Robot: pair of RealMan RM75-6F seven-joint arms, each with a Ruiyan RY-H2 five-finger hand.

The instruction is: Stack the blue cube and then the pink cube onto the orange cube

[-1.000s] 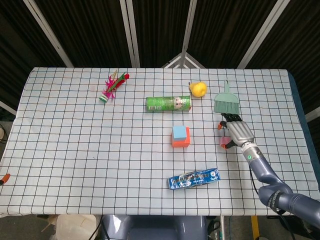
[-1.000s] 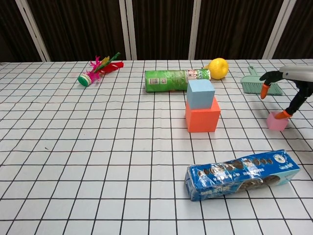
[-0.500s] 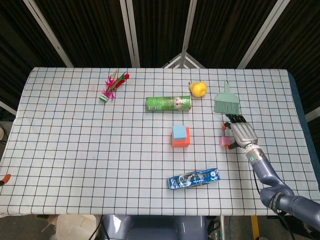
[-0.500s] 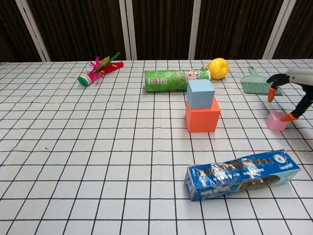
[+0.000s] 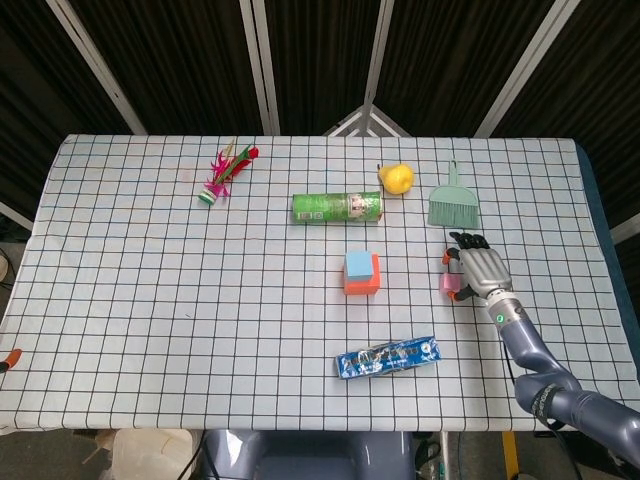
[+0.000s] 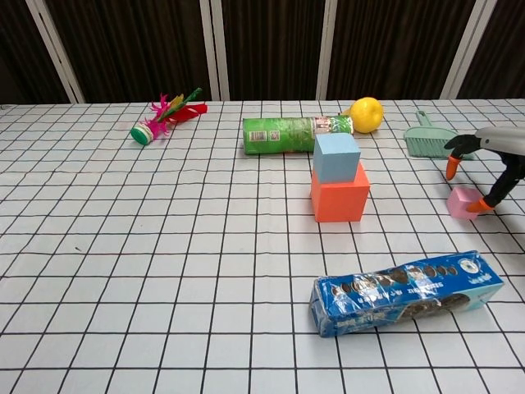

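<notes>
Nearest, a biscuit pack (image 6: 406, 291). Beyond, right robot hand (image 5: 477, 268) now lower, fingers spread around pink cube (image 6: 463, 202) — touching, not yet gripping. Blue cube (image 6: 336, 156) already on orange cube (image 6: 339, 201) — pink remains. Checked tabletop (image 5: 150, 300); dark curtains (image 6: 271, 45) behind. Left robot hand barely in view.

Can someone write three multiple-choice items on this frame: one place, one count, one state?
1. Where is the pink cube?
A. on the blue cube
B. on the cloth by the right hand
C. beside the shuttlecock

2. How many cubes make up the stack?
A. two
B. three
C. one

3. How does the green can lie?
A. upright
B. on its side
C. crushed flat

Key: 1 B, it sits on the table at the right hand. 2 A, only the blue cube tops the orange cube. 3 B, its long side rests on the cloth.
</notes>
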